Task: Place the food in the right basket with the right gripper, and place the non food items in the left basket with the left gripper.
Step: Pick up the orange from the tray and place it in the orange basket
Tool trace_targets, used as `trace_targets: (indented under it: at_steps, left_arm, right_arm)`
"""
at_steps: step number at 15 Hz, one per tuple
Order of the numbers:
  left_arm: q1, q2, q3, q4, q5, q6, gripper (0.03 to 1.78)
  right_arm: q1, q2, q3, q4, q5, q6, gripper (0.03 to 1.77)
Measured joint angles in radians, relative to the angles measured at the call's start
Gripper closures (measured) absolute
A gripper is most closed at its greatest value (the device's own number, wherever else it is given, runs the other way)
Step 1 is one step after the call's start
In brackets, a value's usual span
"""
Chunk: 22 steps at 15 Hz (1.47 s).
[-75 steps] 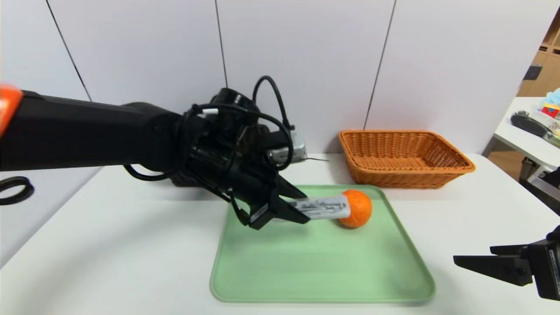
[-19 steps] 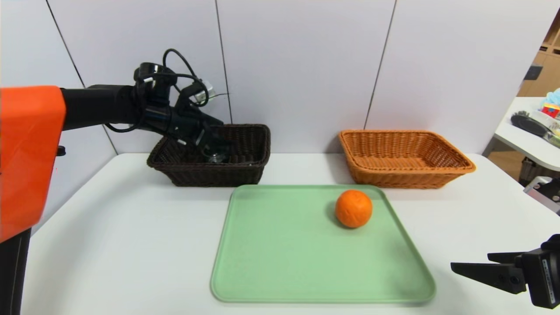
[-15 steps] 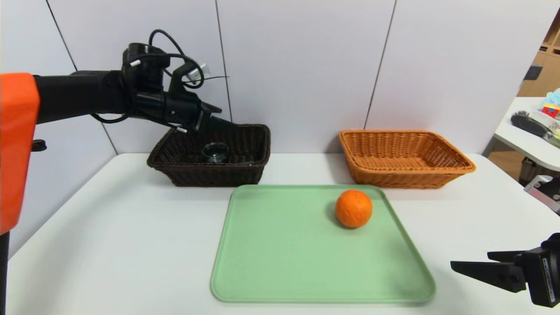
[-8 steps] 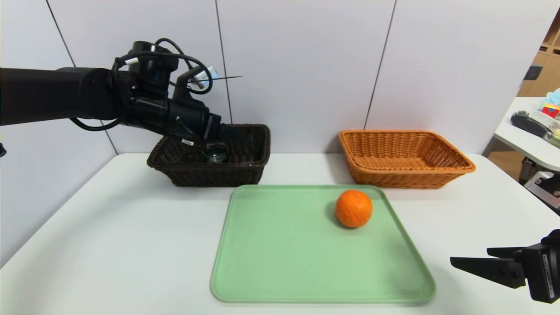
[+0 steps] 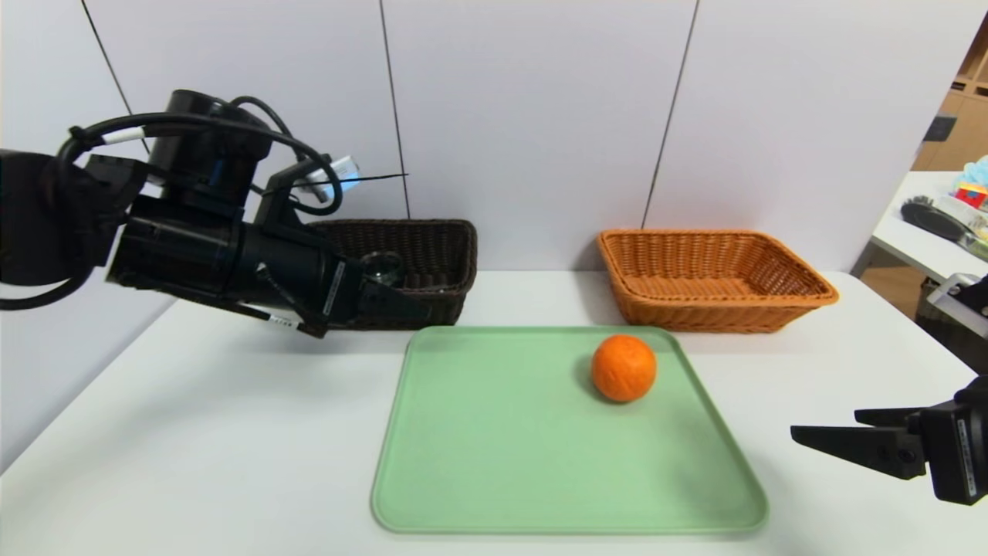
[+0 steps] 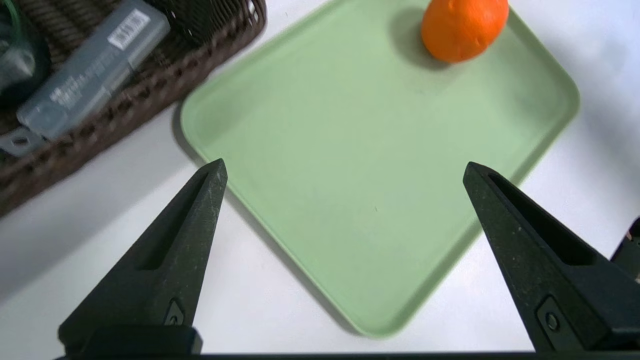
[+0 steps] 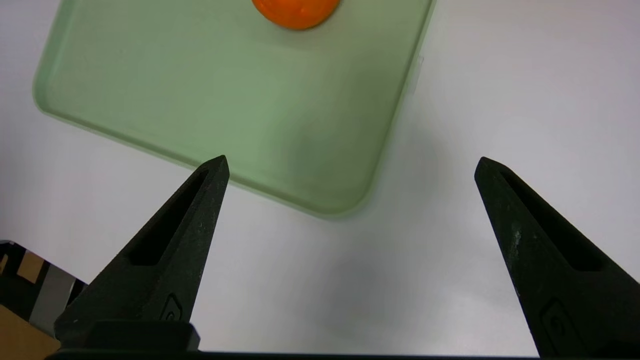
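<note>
1. The left gripper (image 6: 342,167) is pulling back from the left basket (image 5: 432,235) toward the robot's own side. A second ago it was hanging over the basket's opening; now, in the head view, it is sitting lower and nearer, in front of the basket's near wall and above the worktop (image 5: 193,432).

2. Its jaws are standing wide apart and carrying nothing, as the left wrist view shows, with only the green tray (image 6: 325,175) and worktop between them.

3. The grey case (image 6: 90,75) is lying inside the left basket, leaning toward its wall, with the glass cup (image 5: 380,266) beside it. Five seconds ago the case was in the left gripper over the tray, so the drop is done and both non food items are now resting in their basket.

4. The orange fruit (image 5: 624,367) is sitting where it was, on the far right part of the tray, just in front of the right basket (image 5: 714,282), which is holding nothing.

5. The right gripper (image 7: 350,165) is hovering low over the worktop beside the tray's near right corner, jaws spread fully and empty. It is barely shifting from its earlier spot.

6. By my reading, the left arm's share is finishing and the fruit is the one piece left. The next move is probably falling to the right gripper: reaching forward and inward to the fruit, closing around its round body, then lifting it over the orange basket's rim.

7. The fruit could be rolling if nudged off-centre, so a squarely centred approach looks sensible.
</note>
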<state>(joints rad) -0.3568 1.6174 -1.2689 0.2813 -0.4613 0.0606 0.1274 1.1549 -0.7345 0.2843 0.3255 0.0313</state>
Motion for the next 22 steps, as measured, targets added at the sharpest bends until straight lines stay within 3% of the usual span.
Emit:
trace_targets:
  at_steps: [2, 5, 10, 13, 16, 20, 22]
  left_arm:
    - [-0.023, -0.074, 0.098, 0.000, 0.051, -0.004, 0.13]
    - [-0.073, -0.151, 0.222, -0.018, 0.177, -0.033, 0.12]
    - [-0.129, -0.232, 0.346, -0.070, 0.197, -0.041, 0.12]
    - [-0.138, -0.252, 0.369, -0.071, 0.197, -0.038, 0.12]
    - [-0.140, -0.259, 0.375, -0.077, 0.196, -0.032, 0.12]
    - [-0.142, -0.263, 0.378, -0.077, 0.196, -0.030, 0.12]
    - [-0.145, -0.265, 0.380, -0.076, 0.196, -0.030, 0.12]
  right_arm:
    - [0.018, 0.026, -0.021, -0.032, 0.002, -0.005, 0.10]
    - [0.082, 0.090, -0.048, -0.086, -0.005, -0.005, 0.10]
    - [0.169, 0.229, -0.138, -0.111, -0.010, 0.012, 0.10]
    - [0.210, 0.298, -0.210, -0.107, -0.036, 0.074, 0.10]
    - [0.276, 0.372, -0.267, -0.098, -0.152, 0.129, 0.10]
    - [0.374, 0.474, -0.343, -0.050, -0.349, 0.211, 0.10]
    - [0.404, 0.523, -0.396, 0.009, -0.408, 0.250, 0.10]
